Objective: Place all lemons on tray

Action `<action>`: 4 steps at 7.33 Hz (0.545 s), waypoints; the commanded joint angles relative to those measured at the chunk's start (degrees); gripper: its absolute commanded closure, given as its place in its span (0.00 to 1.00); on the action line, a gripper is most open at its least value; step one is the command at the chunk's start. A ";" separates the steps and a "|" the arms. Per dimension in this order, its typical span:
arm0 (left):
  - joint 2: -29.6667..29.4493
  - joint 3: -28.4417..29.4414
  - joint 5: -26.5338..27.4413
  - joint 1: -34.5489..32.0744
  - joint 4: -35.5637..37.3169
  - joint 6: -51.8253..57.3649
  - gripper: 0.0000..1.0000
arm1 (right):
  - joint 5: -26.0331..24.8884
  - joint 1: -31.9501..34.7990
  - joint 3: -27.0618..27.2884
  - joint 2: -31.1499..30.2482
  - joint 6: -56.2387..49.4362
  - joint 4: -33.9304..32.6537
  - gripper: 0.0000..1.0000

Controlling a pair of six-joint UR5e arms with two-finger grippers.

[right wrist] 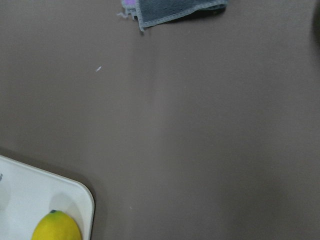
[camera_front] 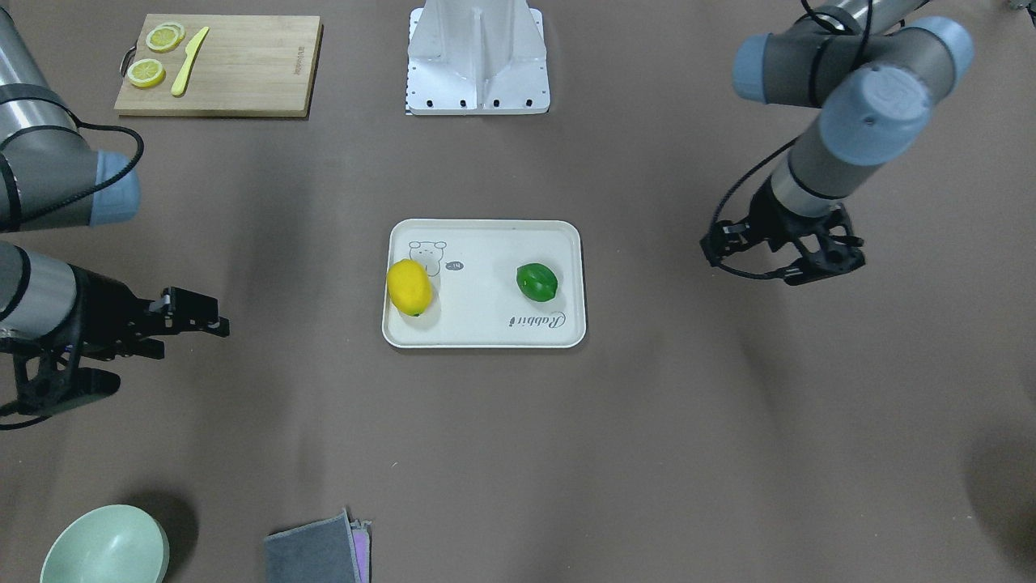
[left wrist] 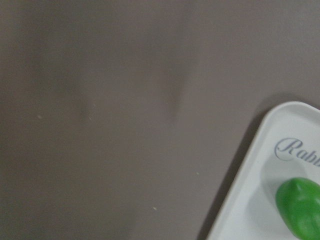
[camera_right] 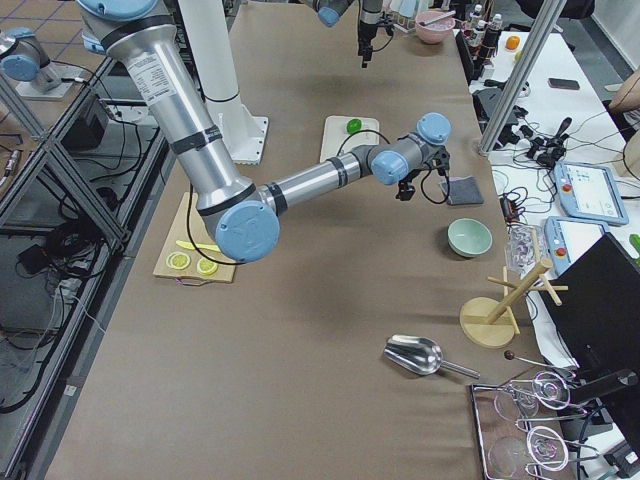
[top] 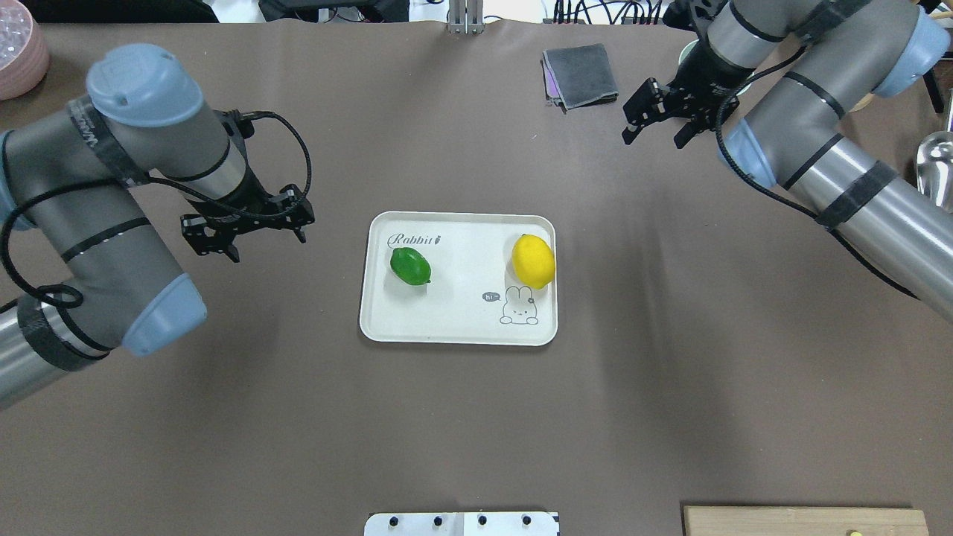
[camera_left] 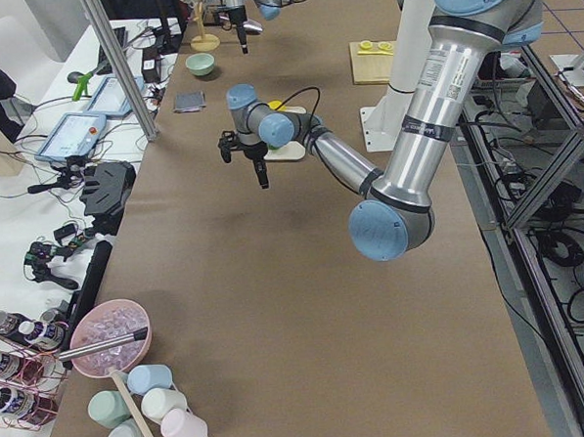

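A cream tray (top: 461, 316) with a raised rim, a small cartoon animal and the word "Rabbit" lies flat in the middle of a brown table (top: 476, 432). Both lemons are on it, well apart from each other. The yellow lemon (top: 533, 260) lies near the rim on the robot's right side, just above the drawing in the overhead view. The green lemon (top: 410, 266) lies towards the robot's left side, just under the lettering.

The left gripper (top: 249, 240) hangs above bare table beside the tray's left edge, its fingers spread wide and holding nothing. The right gripper (top: 655, 138) hangs well off from the tray's far right corner, also spread wide and holding nothing.

Everything else lies well away from the tray. A folded grey cloth (top: 581, 74) is at the far edge, near the right gripper. A pale green bowl (camera_front: 105, 546) sits beyond it on the robot's right. A wooden cutting board (camera_front: 218, 65) near the robot's base carries round lemon slices (camera_front: 146, 73) and a yellow knife (camera_front: 188, 61).
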 commanded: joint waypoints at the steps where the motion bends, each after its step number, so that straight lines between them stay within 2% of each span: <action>1: 5.66 1.32 -1.03 -8.04 -0.46 14.74 0.02 | -0.24 1.60 10.90 -12.22 -6.05 -0.07 0.02; 2: 7.43 1.41 -1.21 -10.59 -0.38 20.63 0.03 | -1.29 2.48 13.73 -16.62 -7.92 -0.07 0.02; 3: 10.40 1.33 -5.30 -12.45 -0.73 24.95 0.02 | -3.38 3.71 16.20 -20.93 -8.02 -0.16 0.01; 4: 12.78 1.33 -6.12 -14.55 -0.65 29.52 0.02 | -5.58 5.64 16.66 -23.06 -8.03 -0.50 0.01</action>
